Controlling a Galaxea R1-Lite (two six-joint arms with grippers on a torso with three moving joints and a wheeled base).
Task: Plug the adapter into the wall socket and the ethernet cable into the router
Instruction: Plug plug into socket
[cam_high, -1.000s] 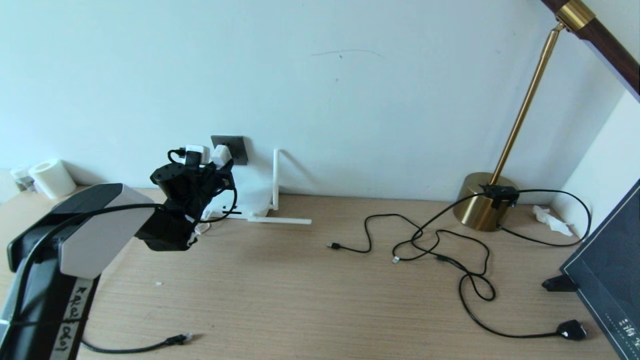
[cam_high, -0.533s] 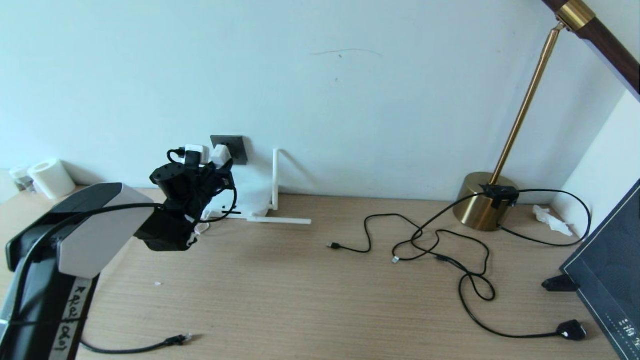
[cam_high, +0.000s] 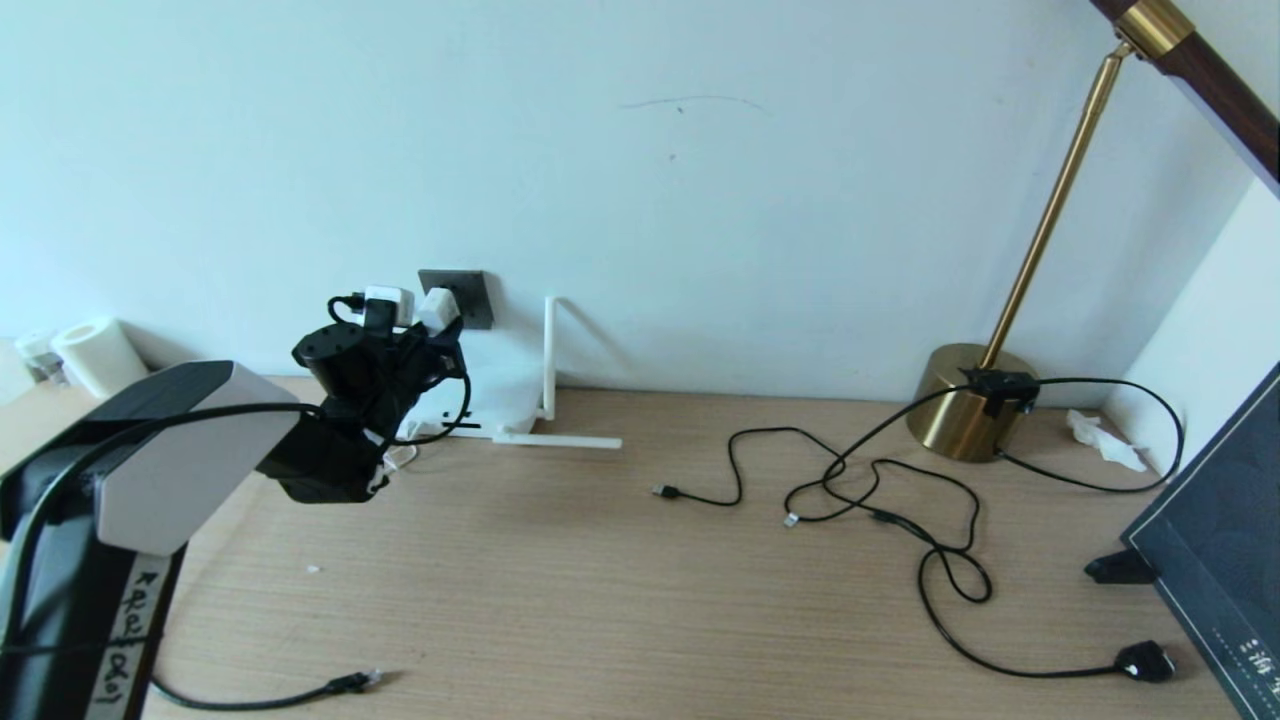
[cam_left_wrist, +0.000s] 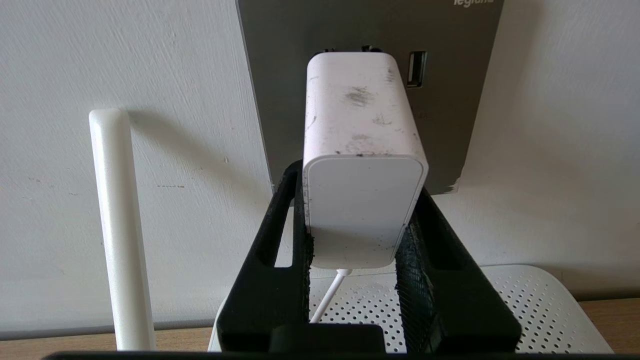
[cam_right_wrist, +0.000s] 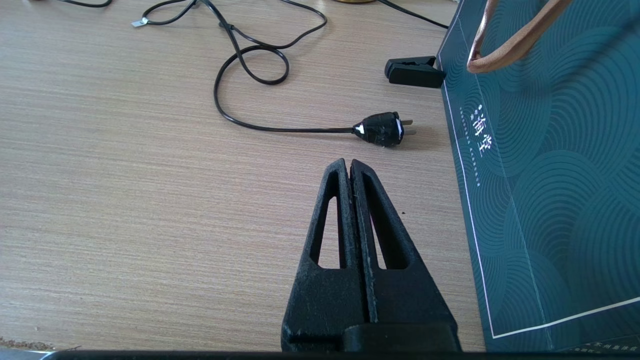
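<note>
Against the matte grey wall socket, left pincer grips scuffed, rounded adapter.

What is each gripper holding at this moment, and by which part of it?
The left gripper holds the adapter by the two sides of its cord end, at the wall socket. The right gripper is shut and holds nothing.

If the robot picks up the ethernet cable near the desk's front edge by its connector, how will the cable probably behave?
The ethernet cable is probably floppy: it lies in a loose curve on the desk, so the rest would likely trail and drag. Its connector looks small, so it may be hard to pinch and could twist. It seems light.
</note>
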